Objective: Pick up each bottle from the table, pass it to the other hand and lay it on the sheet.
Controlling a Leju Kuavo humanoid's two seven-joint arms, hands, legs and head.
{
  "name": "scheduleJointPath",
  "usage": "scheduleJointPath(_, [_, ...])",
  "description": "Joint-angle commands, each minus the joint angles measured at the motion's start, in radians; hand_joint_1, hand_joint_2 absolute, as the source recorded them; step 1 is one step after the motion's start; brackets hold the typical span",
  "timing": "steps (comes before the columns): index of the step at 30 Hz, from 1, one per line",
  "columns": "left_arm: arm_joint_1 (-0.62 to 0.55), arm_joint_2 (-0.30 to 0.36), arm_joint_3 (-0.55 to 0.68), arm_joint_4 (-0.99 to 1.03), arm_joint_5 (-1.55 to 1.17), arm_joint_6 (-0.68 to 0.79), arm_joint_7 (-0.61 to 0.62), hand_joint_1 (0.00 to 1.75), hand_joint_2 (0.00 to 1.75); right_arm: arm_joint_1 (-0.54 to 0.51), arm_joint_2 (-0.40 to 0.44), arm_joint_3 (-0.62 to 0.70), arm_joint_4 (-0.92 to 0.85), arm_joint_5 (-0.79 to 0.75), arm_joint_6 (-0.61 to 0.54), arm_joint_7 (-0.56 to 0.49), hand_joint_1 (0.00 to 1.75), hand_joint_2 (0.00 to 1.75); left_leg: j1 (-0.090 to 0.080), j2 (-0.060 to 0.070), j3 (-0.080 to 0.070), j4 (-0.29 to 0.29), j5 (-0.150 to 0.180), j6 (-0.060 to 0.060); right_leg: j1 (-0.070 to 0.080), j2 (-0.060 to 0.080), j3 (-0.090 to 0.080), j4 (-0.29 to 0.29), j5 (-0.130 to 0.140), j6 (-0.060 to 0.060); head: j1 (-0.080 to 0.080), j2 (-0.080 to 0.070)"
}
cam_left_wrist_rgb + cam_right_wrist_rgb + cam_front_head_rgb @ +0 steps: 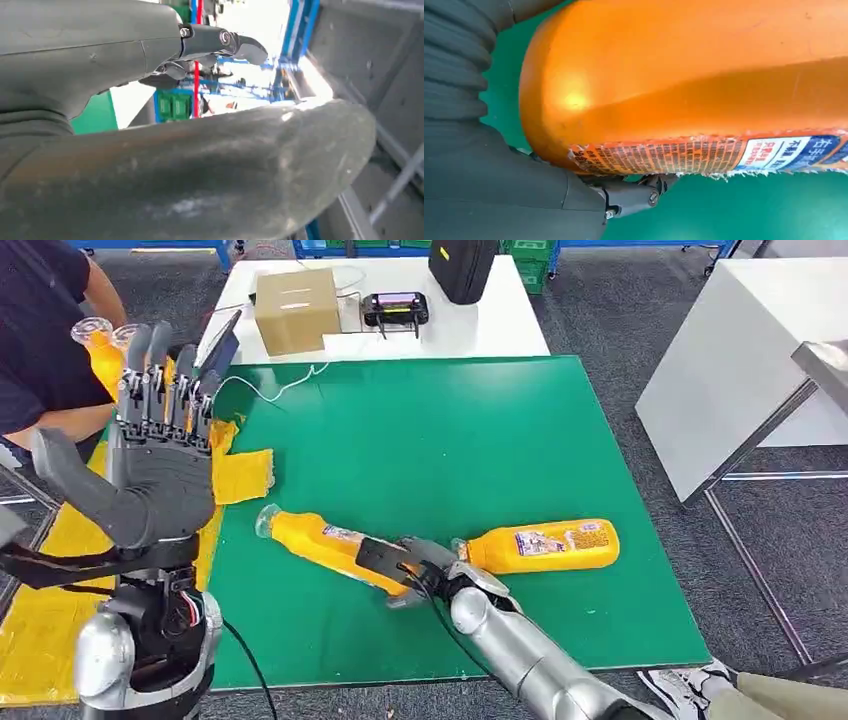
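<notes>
Right hand (415,570) lies over the base end of the nearer orange bottle (320,540), which rests on its side on the green table (450,430) with its cap pointing to the robot's left. From the right wrist view the fingers (634,195) reach under the bottle's body, so the hand seems to be closing on it, but I cannot tell if the grip is already firm. Left hand (160,460) is raised with its fingers spread and holds nothing, palm turned up and back towards the head camera, ready to receive. A second orange bottle (545,545) lies just beside the right hand. The yellow sheet (240,475) is at the left, and at least one bottle (100,350) is held up near it by a person. For a good lift, I think the hand should wrap fully around the body before rising, keep the bottle level, avoid pushing the second bottle, and offer the cap end to the left hand.
</notes>
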Motion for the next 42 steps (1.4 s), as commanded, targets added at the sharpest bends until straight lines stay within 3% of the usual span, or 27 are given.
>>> scheduleJointPath(1, [-0.007,0.023,0.051,0.081,0.008,0.030,0.011,0.00,0.00,0.066,-0.042,-0.056,-0.106,-0.020,-0.128,-0.022,1.75,1.75,0.001,-0.004,-0.001,-0.001,0.001,-0.001,0.000,0.001,0.000,-0.001,0.000,-0.001,0.000,0.000])
scheduleJointPath(10, [0.014,0.040,0.042,0.113,-0.023,0.086,0.087,0.00,0.00,0.158,-0.048,-0.125,-0.204,-0.072,-0.312,-0.155,1.75,1.75,0.000,-0.005,-0.006,-0.001,0.000,-0.001,0.000,0.000,-0.004,-0.001,-0.001,-0.001,0.000,0.000])
scheduleJointPath(20, [0.017,0.044,0.032,0.119,-0.014,0.090,0.093,0.00,0.00,0.155,-0.046,-0.116,-0.207,-0.083,-0.307,-0.159,1.75,1.75,0.000,-0.004,-0.008,0.000,0.000,-0.001,0.001,0.002,-0.007,0.000,0.000,-0.001,0.000,0.000])
scheduleJointPath(25, [0.028,0.071,-0.012,0.140,0.035,0.030,0.203,0.00,0.00,0.204,-0.062,-0.119,-0.286,-0.075,-0.381,-0.224,1.75,1.75,0.001,-0.005,-0.008,-0.001,0.000,-0.001,0.001,0.001,-0.006,-0.001,-0.001,-0.001,0.000,0.000])
scheduleJointPath(31, [0.071,0.089,0.000,0.176,0.131,-0.018,0.186,0.00,0.00,0.198,-0.050,-0.058,-0.328,-0.091,-0.474,-0.323,1.75,1.75,0.000,-0.001,-0.008,-0.001,0.000,-0.001,0.000,0.003,-0.008,0.000,0.000,-0.001,0.000,0.000])
scheduleJointPath(33, [0.078,0.096,-0.007,0.159,0.114,-0.011,0.209,0.00,0.00,0.194,-0.042,-0.026,-0.345,-0.104,-0.501,-0.273,1.75,1.75,0.000,-0.001,-0.009,-0.001,0.000,-0.001,0.001,0.004,-0.008,0.000,0.000,-0.001,0.000,0.000])
scheduleJointPath(34, [0.090,0.098,-0.004,0.163,0.153,-0.049,0.183,0.00,0.00,0.207,-0.062,0.005,-0.406,-0.109,-0.506,-0.292,1.75,1.75,0.001,0.000,-0.009,0.000,-0.001,-0.001,0.001,0.005,-0.009,0.001,0.000,-0.002,0.000,0.000])
scheduleJointPath(36, [0.105,0.100,-0.010,0.155,0.135,-0.031,0.203,0.00,0.00,0.239,-0.091,0.010,-0.516,-0.108,-0.498,-0.220,1.75,1.75,0.001,-0.002,-0.010,0.000,-0.001,-0.001,0.001,0.003,-0.009,0.000,-0.001,-0.001,0.000,0.000])
scheduleJointPath(38, [0.126,0.107,-0.009,0.156,0.154,-0.054,0.187,0.00,0.00,0.238,-0.093,0.031,-0.521,-0.111,-0.510,-0.244,1.75,1.75,0.000,-0.002,-0.011,0.000,0.000,0.000,0.001,0.001,-0.010,0.000,0.000,0.000,0.000,0.000])
scheduleJointPath(39, [0.133,0.111,-0.013,0.158,0.190,-0.084,0.179,0.00,1.75,0.241,-0.101,0.038,-0.534,-0.103,-0.504,-0.262,1.75,1.75,0.000,-0.003,-0.009,0.000,0.000,-0.001,0.001,0.003,-0.009,0.000,-0.001,-0.001,0.000,0.000])
scheduleJointPath(42, [0.133,0.100,-0.048,0.118,0.169,-0.054,0.207,0.00,1.75,0.246,-0.115,0.055,-0.619,-0.074,-0.483,-0.218,1.75,1.75,0.000,-0.002,-0.010,0.000,-0.001,0.000,0.001,0.003,-0.009,0.000,-0.001,-0.001,0.000,0.000])
